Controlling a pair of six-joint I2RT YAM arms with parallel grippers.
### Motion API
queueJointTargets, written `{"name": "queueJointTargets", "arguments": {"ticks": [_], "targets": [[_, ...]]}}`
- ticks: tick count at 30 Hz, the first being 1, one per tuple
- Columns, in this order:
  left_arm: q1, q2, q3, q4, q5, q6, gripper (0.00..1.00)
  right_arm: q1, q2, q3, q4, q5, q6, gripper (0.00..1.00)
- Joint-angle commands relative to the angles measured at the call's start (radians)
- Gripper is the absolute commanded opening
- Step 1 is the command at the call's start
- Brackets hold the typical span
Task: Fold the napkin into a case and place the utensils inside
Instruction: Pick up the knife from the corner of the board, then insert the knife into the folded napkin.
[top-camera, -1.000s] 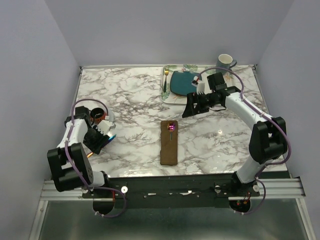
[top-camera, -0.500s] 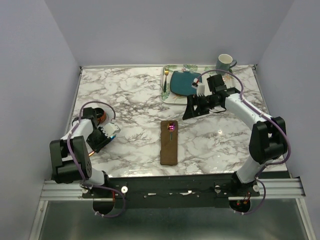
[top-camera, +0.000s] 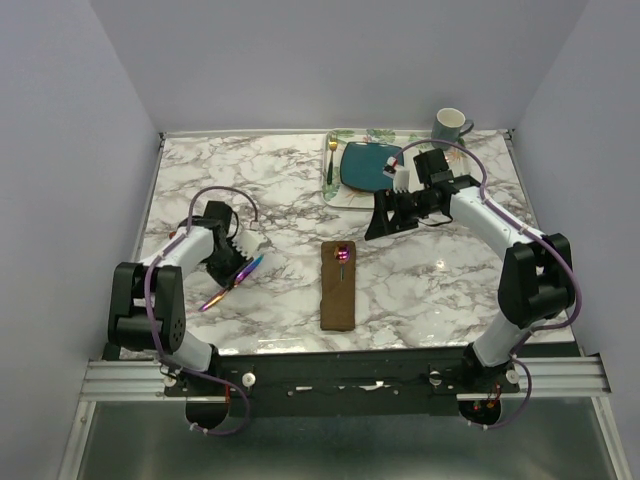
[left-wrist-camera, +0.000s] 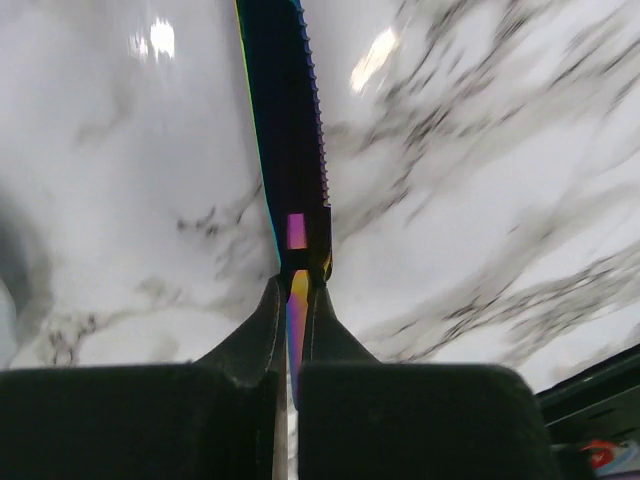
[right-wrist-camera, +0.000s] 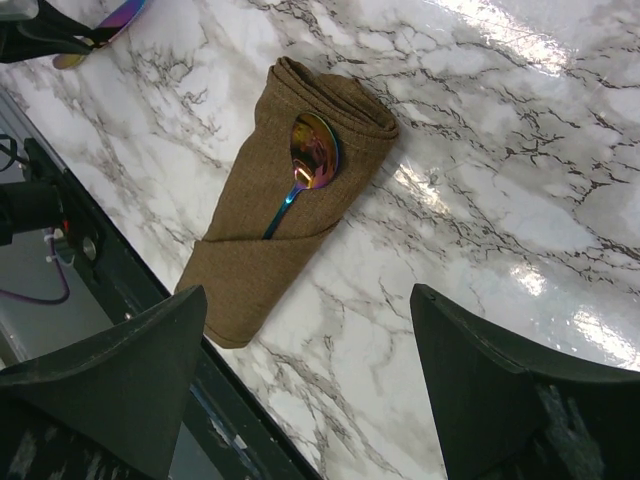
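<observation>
The left claw (top-camera: 243, 265) has swung in from the left edge of the desk (top-camera: 280, 190) and now pinches a serrated rainbow knife (left-wrist-camera: 290, 130), lower left of the top view. The right claw (top-camera: 378, 222) hangs wide apart, gripping nothing, just upper right of the folded napkin (right-wrist-camera: 250, 240) at centre. A rainbow spoon (right-wrist-camera: 313, 152) is tucked in its pocket.
</observation>
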Motion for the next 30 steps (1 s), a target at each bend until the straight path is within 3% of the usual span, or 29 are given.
{"name": "queueJointTargets", "arguments": {"ticks": [1,9,16,22,30], "targets": [[-0.071,-0.007,0.088,0.071,0.226,-0.253,0.00,-0.003,0.006,0.023,-0.007,-0.057,0.006,0.91],[-0.234,-0.044,0.197,0.150,0.203,-0.599,0.00,0.000,0.069,0.048,0.122,-0.170,0.220,0.89],[-0.302,-0.056,0.240,0.168,0.160,-0.765,0.00,0.063,0.118,0.042,0.347,-0.198,0.417,0.88],[-0.346,-0.072,0.274,0.173,0.166,-0.868,0.00,0.138,0.161,0.038,0.508,-0.175,0.576,0.82],[-0.410,-0.087,0.278,0.190,0.155,-0.908,0.00,0.179,0.244,0.077,0.600,-0.157,0.716,0.75]]}}
